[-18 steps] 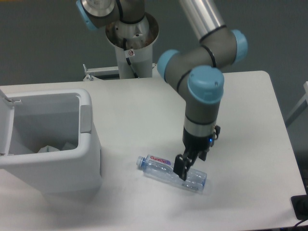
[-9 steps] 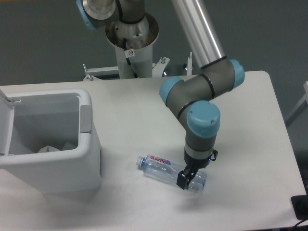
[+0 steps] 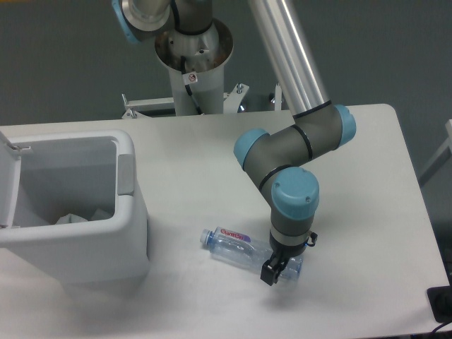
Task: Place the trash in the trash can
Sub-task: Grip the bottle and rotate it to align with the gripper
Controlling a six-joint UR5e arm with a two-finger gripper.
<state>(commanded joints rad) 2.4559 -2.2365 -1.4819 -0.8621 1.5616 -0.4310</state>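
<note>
The crushed clear bottle (image 3: 236,246) with a blue cap and red-lettered label lies on its side on the white table, cap pointing left. My gripper (image 3: 277,268) is down over the bottle's bottom end. Its fingers straddle the bottle, the near dark finger (image 3: 268,272) in front of it, and the jaws look open around it. The white trash can (image 3: 131,240) stands at the left with its lid (image 3: 7,183) swung open. A crumpled white napkin (image 3: 70,218) lies inside on the grey bottom.
The arm's base column (image 3: 192,63) rises behind the table's back edge. The table's right edge runs close to the arm's elbow (image 3: 332,134). A dark object (image 3: 441,304) sits off the front right corner.
The gripper has come down and slightly toward the front, onto the bottle's bottom end. The bottle has not moved.
</note>
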